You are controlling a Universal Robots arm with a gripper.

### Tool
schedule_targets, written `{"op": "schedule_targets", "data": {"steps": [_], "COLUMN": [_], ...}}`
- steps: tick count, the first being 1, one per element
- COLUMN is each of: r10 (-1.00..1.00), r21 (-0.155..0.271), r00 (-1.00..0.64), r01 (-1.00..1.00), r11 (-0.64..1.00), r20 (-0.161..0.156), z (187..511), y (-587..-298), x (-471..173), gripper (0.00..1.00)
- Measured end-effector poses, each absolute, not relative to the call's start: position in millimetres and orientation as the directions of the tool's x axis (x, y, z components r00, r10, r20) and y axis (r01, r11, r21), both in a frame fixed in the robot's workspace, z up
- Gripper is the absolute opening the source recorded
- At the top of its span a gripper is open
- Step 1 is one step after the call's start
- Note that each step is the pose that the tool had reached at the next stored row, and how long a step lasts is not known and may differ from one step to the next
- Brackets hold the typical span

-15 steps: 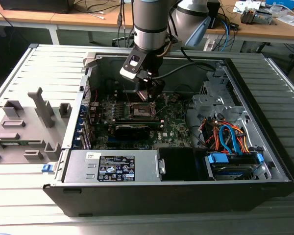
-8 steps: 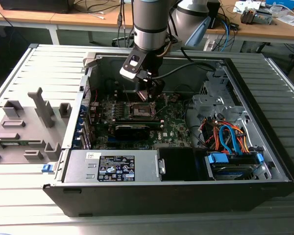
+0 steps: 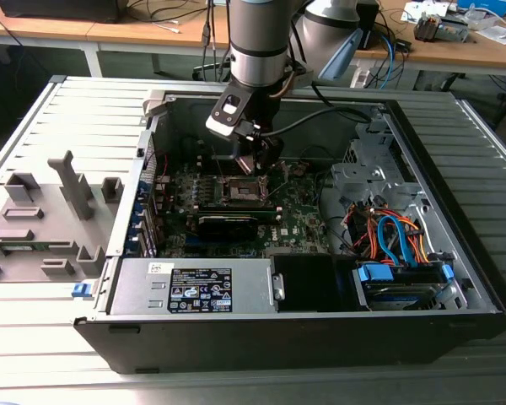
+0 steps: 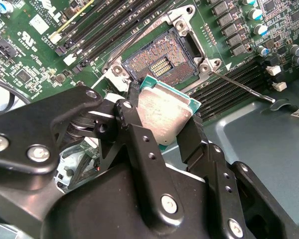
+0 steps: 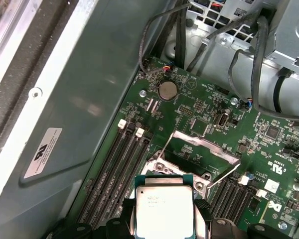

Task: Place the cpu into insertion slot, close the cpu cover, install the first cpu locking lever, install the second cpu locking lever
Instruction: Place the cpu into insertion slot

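The gripper (image 4: 162,122) pinches the cpu (image 5: 163,209), likely light, stiff and fragile, by opposite edges near the open socket (image 4: 157,62).

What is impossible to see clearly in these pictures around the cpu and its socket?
Underside of the cpu: both wrist views, turned away from the cameras.
Near part of the socket: second wrist view, covered by the cpu and the gripper holding it.
One edge of the cpu: first wrist view, cut off by the picture's edge.
Socket contacts: exterior view, too small.
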State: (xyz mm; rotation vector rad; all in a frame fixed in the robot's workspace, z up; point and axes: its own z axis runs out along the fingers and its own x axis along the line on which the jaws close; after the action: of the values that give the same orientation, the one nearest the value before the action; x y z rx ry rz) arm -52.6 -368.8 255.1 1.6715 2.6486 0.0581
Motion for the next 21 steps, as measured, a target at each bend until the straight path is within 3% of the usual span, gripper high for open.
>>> {"op": "schedule_targets", "data": {"steps": [21], "r10": [0.908], "r21": [0.035], "r00": [-0.419], "r01": [0.908], "r11": [0.418], "r20": [0.010], "z": [255.1], "y": [-368.8], "x": [-52.6], "gripper": [0.55]}}
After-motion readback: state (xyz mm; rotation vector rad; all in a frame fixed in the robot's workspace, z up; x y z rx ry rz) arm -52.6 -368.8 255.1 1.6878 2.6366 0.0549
